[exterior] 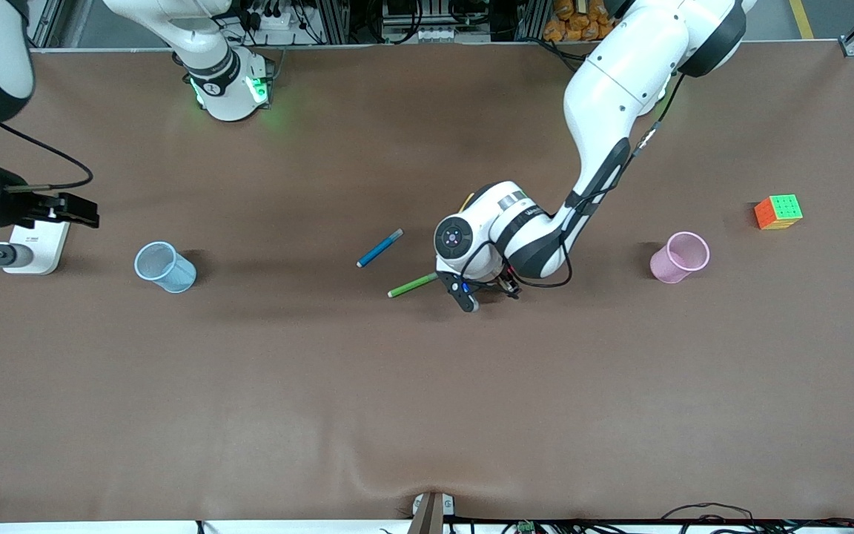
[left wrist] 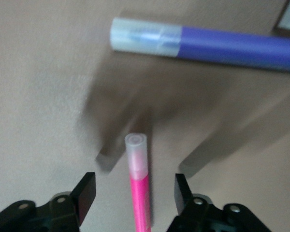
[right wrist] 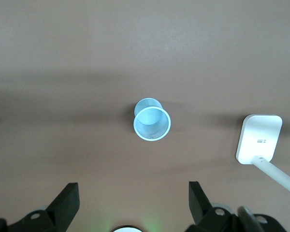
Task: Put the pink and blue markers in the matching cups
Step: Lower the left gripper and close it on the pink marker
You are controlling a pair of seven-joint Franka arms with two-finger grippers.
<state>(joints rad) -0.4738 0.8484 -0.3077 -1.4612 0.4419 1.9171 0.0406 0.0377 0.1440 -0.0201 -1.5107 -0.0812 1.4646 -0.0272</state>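
Note:
The pink marker (left wrist: 139, 198) lies on the brown table with its pale cap (left wrist: 136, 151) pointing away from my left gripper (left wrist: 134, 192). That gripper is down at the table (exterior: 488, 294), open, one finger on each side of the marker and a gap on both sides. In the front view my left arm hides this marker. The blue marker (exterior: 380, 248) lies beside it, toward the right arm's end. The light blue cup (exterior: 165, 267) stands upright near that end, and my right gripper (right wrist: 133, 195) hangs open and empty high over it (right wrist: 152, 123). The pink cup (exterior: 679, 256) stands toward the left arm's end.
A purple pen (left wrist: 232, 43) lies just past the pink marker's cap. A green pen (exterior: 412, 285) rests next to my left gripper, and a yellow pen tip (exterior: 466, 200) shows by the wrist. A colour cube (exterior: 778, 212) sits near the pink cup. A white device (exterior: 38, 248) lies beside the blue cup.

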